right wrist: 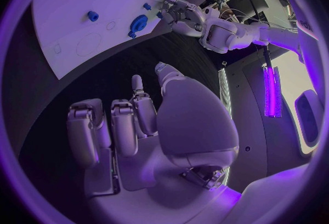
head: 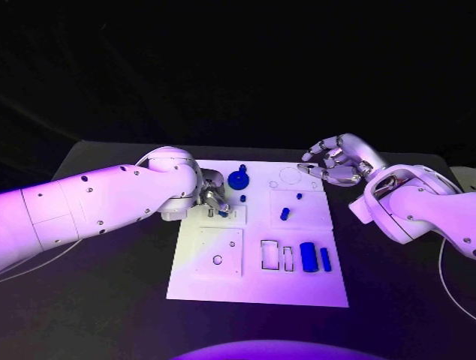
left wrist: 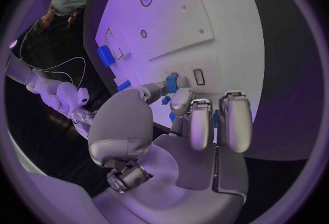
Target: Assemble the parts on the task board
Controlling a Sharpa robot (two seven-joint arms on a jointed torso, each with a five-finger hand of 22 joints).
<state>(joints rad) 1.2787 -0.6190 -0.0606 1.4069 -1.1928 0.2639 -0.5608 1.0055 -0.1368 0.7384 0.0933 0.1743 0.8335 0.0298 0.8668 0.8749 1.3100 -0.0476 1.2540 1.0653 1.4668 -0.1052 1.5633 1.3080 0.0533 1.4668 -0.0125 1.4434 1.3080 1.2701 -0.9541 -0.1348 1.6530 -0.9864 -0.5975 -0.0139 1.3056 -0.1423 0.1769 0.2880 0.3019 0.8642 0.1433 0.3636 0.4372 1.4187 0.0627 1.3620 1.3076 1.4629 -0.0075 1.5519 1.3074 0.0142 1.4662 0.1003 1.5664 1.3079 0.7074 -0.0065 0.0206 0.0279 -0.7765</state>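
The left hand (head: 211,201) is lowered onto the task board (head: 222,281) near its left edge, fingers curled down together. In the left wrist view a small blue part (left wrist: 172,82) is seen pinched between the thumb and a fingertip, right at a small rectangular slot (left wrist: 199,76) in the board; whether the part has entered any recess cannot be told.

Just beyond that hand, on the board, stands a round blue gear-like part (head: 239,178), and a short blue peg (head: 284,214) lies to the hand's inner side on a raised white panel. Further toward the robot from the hand, two blue bars lie side by side — a broad block (head: 307,256) and a thin rod (head: 326,259) — next to an outlined rectangular recess (head: 270,254).

The right hand (head: 338,163) is held above the dark surface (head: 411,300) just off the board's far right corner, touching nothing. Its fingers are loosely curled and apart, and nothing is held in them — the palm faces the board.
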